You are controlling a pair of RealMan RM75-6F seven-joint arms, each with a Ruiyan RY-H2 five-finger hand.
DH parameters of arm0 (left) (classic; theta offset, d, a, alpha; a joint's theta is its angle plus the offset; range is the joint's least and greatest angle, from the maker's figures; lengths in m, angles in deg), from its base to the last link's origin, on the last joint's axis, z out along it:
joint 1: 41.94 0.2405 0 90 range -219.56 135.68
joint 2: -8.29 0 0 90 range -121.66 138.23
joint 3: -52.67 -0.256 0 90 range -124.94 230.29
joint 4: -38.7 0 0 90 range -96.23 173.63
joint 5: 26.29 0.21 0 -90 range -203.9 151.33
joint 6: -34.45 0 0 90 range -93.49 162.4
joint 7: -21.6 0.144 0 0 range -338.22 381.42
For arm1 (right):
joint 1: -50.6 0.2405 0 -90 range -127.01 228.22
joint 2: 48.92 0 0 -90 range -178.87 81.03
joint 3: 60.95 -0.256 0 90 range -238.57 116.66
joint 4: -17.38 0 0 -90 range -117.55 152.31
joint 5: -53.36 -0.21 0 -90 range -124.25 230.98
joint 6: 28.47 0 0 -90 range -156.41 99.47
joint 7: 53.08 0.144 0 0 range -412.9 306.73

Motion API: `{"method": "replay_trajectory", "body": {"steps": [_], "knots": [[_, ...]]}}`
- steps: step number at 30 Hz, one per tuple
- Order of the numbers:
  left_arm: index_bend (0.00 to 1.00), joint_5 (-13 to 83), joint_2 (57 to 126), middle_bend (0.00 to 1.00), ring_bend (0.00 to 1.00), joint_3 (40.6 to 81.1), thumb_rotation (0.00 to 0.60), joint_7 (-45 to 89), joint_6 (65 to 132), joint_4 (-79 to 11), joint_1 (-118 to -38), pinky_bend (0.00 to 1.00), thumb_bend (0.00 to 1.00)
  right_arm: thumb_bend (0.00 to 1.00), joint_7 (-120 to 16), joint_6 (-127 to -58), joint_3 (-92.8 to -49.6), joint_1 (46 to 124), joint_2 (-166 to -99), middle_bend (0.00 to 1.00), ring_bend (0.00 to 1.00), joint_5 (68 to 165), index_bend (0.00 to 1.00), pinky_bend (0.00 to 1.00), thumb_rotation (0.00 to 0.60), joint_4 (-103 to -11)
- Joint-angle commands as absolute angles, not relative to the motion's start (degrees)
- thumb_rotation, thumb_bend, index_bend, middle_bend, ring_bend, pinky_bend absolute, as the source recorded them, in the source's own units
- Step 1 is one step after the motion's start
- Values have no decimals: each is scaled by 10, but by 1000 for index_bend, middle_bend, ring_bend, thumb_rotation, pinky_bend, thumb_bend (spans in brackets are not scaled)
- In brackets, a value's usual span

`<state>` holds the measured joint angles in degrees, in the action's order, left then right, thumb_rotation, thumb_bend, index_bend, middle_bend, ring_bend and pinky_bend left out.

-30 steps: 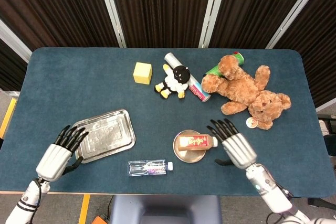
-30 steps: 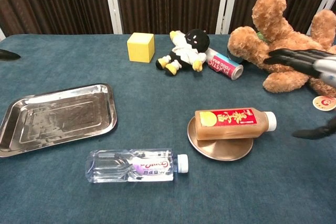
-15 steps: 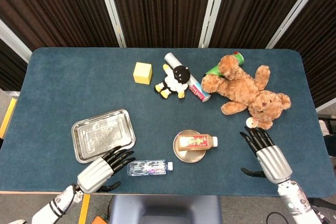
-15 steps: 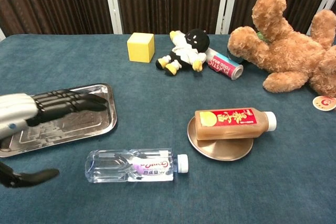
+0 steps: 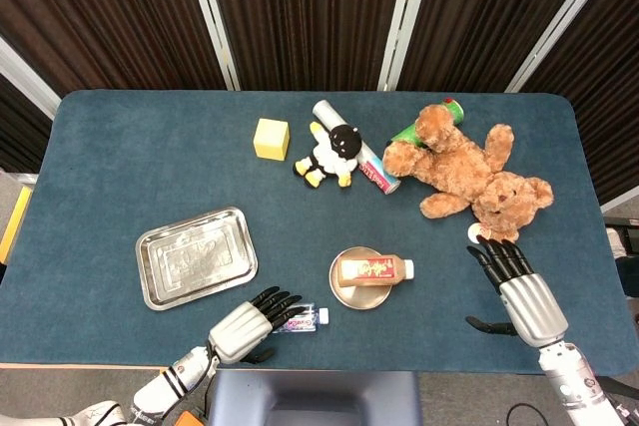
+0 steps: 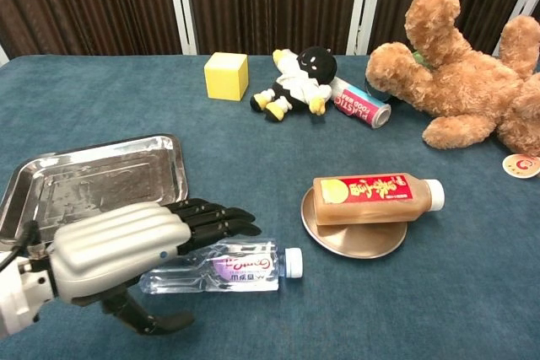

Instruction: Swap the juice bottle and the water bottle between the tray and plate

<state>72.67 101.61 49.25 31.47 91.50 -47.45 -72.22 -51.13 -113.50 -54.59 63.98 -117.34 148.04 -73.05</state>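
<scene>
Dark curtains behind, blue-felt table [image 5: 130, 147] in front of me. My left hand [image 6: 126, 246] has swung in from beside the rectangular steel tray [image 5: 196, 256] and now hovers right over the clear plastic water bottle [image 6: 240, 265], which lies on its side on the felt just in front of the tray, white cap pointing right. Fingers extended over the bottle body, thumb low on the near side; nothing grasped yet, hand spread. My right hand [image 5: 522, 289] has pulled back from the round bronze plate [image 6: 354, 238] to the table's right edge, fingers apart, empty. Orange juice bottle with red label [image 6: 375, 197] lies across that plate, untouched. So the swap isn't started: tray is bare, water bottle sits in neither container, juice is on the plate. I read this as pre-grasp on the water bottle. It's round and lying down, so it'll likely roll if I close unevenly. Yellow cube [image 5: 271, 139], small black-and-white plush doll [image 5: 330, 155], brown teddy bear [image 5: 469, 172] at the back, well apart.
</scene>
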Motion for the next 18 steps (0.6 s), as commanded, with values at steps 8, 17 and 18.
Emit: {"method": "replay_trajectory", "body": {"steps": [8,17,18], "knots": [[95,687,1052,171,163,507,600,349,895,-416,-738,268,337,187,-509,-1117,-552,636,-1166,0,0,1486,0,53,600,-737],[587,712,1074,748,680,505,600,312,957,-366,-736,757,388,186,-521,-1105,-559,633,-1171,0,0,1485,0,53,600,-738],[648,718,1075,814,733,503,600,307,968,-361,-735,808,407,186,-522,-1103,-560,633,-1172,0,0,1484,0,53,600,-738]]}}
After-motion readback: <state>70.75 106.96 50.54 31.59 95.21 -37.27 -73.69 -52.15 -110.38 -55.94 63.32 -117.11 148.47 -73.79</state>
